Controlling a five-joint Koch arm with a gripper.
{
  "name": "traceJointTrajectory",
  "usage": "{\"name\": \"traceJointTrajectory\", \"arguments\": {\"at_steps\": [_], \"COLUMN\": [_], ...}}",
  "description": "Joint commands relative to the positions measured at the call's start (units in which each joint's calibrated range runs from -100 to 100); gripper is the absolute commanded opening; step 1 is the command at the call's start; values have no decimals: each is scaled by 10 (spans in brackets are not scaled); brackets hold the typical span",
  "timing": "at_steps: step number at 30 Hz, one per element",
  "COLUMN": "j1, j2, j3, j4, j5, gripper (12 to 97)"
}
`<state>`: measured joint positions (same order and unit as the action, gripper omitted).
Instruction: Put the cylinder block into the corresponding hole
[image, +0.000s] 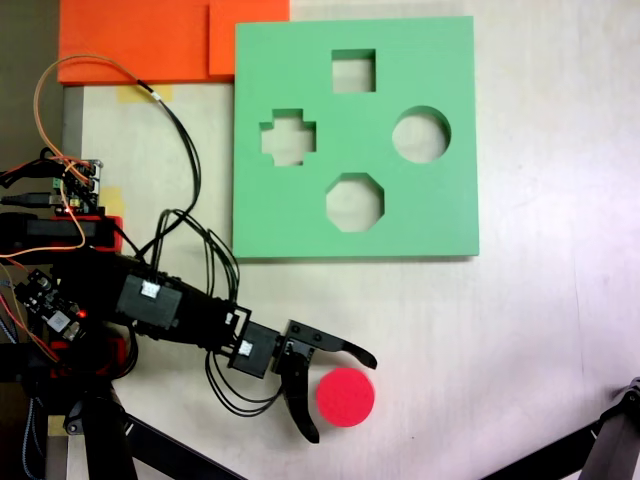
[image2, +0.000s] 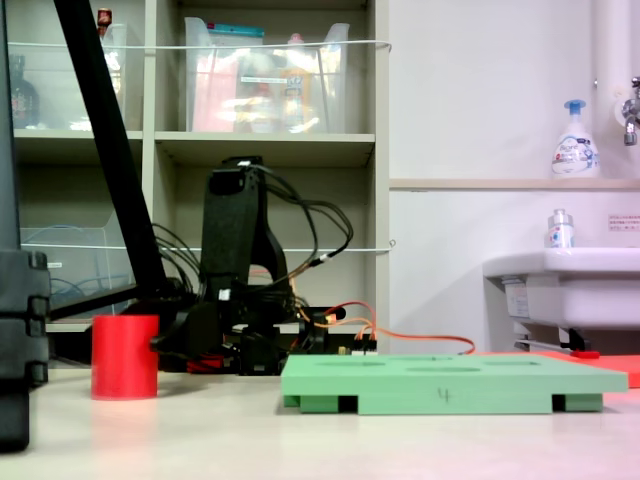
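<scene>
Fingers spread wide in a fixed view, gripper (image: 342, 405) open and empty-handed, one black finger (image: 350, 350) curving over the upper edge of the cylinder block (image: 345, 397), the other finger (image: 300, 412) pointing down along its left side, the red foam sitting in the mouth of the jaws but not yet pinched; contact with either finger too close to call. Block upright on the pale table (image: 540, 330), flat round top facing up, seen from the side in a fixed view as a short red drum (image2: 125, 357) standing just in front of the dark arm (image2: 235, 270). Nothing of the task done so far, by the look of it: no grasp, no lift, the round hole (image: 420, 135) unfilled. Left to do, as a judgement: close on the block, raise it, carry it up and to the right across the board, lower it in. Green foam board (image: 440, 215) well apart from the block, lying flat, raised a little off the table in the side-on view (image2: 450, 383). On that board an octagonal cut-out (image: 354, 202) nearest the block and roughly on the way, a cross-shaped cut-out (image: 288, 137) and a square cut-out (image: 353, 71) further off; octagon the likeliest wrong home for a round piece. Orange foam sheet (image: 140, 40) tucked under the board's top-left corner, loose black cables (image: 180, 215) looping beside the board's left edge, a circuit board (image: 75, 180) at the arm's base, black stand legs (image: 620, 430) at the lower right corner, none of them across the probable path.
</scene>
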<state>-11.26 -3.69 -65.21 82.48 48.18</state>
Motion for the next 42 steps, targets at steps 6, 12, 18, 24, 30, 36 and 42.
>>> {"name": "traceJointTrajectory", "arguments": {"at_steps": [6, 12, 18, 24, 30, 36, 42], "j1": [-7, -6, -3, -1, 14, 49, 120], "j2": [50, 65, 84, 48, -163, -471, -583], "j3": [59, 57, 42, 1, -40, -34, 34], "j4": [58, 95, 126, 142, 108, -93, -225], "j5": [1, 2, 2, 2, 3, 3, -4], "gripper": [715, 456, 396, 396, 396, 396, 396]}}
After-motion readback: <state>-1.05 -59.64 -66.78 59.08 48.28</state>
